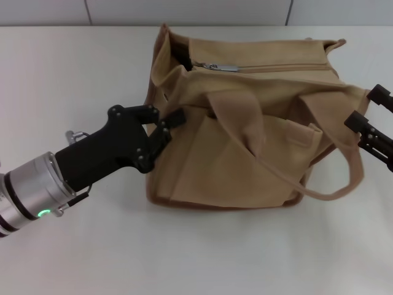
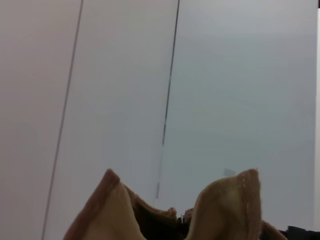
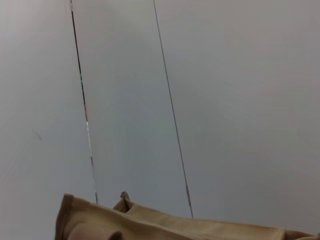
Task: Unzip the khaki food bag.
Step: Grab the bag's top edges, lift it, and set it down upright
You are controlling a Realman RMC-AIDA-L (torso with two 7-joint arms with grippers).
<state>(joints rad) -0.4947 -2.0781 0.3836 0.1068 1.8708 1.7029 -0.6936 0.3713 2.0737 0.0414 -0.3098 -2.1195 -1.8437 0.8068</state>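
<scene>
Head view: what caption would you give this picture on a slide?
Left gripper at the khaki food bag's left end, right gripper at its right end, silver zipper pull lying untouched on top.

Khaki food bag (image 3: 165,225) top edge (tan canvas) against pale tiled wall (image 3: 225,100).

A white table (image 1: 73,74) fills nearly the whole head view, from the lower edge up to a narrow strip along the top. Its surface is plain and matte. Along that top strip runs a pale tiled wall (image 1: 184,11), with two dark grout lines crossing it, one left of centre and one right of centre. In both wrist views the same wall (image 2: 240,90) fills the upper part of the frame, crossed by thin dark slanting seams (image 3: 170,110).
</scene>
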